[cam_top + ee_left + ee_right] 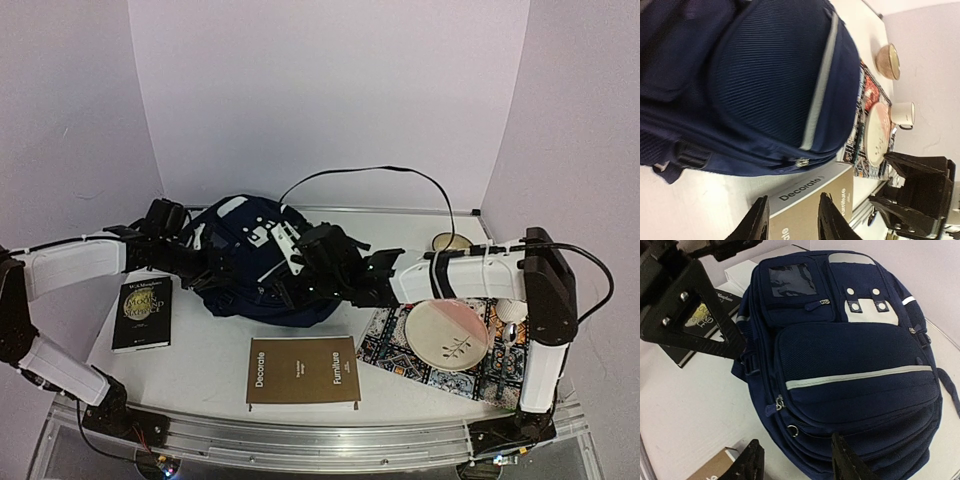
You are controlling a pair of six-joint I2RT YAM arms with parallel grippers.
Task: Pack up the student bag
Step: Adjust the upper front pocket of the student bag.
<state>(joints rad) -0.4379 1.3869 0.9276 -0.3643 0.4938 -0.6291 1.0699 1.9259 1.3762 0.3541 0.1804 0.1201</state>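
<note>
The student bag (255,250) is a dark navy backpack with white stripes, lying front up at the table's middle. It fills the left wrist view (765,75) and the right wrist view (850,350). My left gripper (220,277) is open and empty at the bag's left side, its jaws over the brown book (810,210). My right gripper (288,288) is open and empty at the bag's near edge, its fingertips (752,462) just short of a zipper pull (779,402) and a metal ring (792,430). Another zipper pull (801,161) shows near the left jaws.
A brown "Decorate" book (302,370) lies in front of the bag. A black book (143,312) lies at the left. A plate (447,335) rests on a patterned mat (490,375) at the right, with a cup (512,310) and a bowl (450,242) behind.
</note>
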